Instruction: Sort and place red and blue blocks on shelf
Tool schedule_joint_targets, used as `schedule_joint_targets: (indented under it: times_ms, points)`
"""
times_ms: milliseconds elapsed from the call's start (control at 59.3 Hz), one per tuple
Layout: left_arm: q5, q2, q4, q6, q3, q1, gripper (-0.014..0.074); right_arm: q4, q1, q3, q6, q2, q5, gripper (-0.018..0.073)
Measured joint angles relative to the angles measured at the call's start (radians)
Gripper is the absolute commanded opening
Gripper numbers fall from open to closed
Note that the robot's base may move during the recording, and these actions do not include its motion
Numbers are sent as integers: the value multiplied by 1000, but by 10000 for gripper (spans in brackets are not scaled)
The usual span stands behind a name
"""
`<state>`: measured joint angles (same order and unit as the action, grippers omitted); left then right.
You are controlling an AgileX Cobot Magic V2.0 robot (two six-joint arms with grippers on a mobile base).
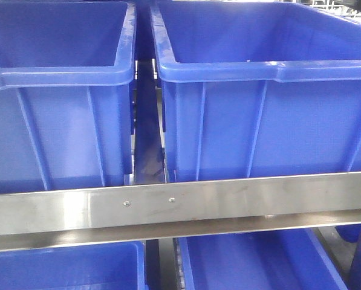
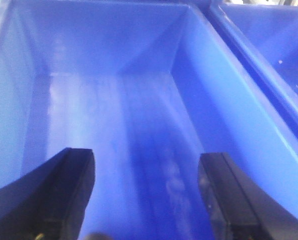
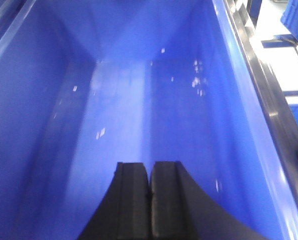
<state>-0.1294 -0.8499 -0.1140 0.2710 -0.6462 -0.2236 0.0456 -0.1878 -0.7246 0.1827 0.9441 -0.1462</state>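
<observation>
We see no red or blue block in any view, so we cannot tell where either one lies. The left gripper (image 2: 146, 200) hangs over the floor of a large blue bin (image 2: 139, 125), its jaws spread wide with nothing between them. The right gripper (image 3: 149, 200) hangs over a second bin (image 3: 129, 115), its jaws pressed together and holding nothing we can see. In the front view two bins (image 1: 65, 109) (image 1: 259, 103) stand side by side on the shelf (image 1: 228, 202), behind its steel rail. We judge both arms empty, so the step in hand is likely a retreat: we should lift straight up, clear the bin walls and the rail, then check where the blocks are.
</observation>
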Motion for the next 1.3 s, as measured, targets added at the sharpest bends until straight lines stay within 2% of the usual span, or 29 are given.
schedule_joint_targets:
  times_ms: [438, 1298]
  points:
    - [2, 219, 0, 0, 171, 0, 128, 0, 0, 235, 0, -244, 0, 58]
    - [2, 223, 0, 0, 183, 0, 128, 0, 0, 250, 0, -257, -17, 58]
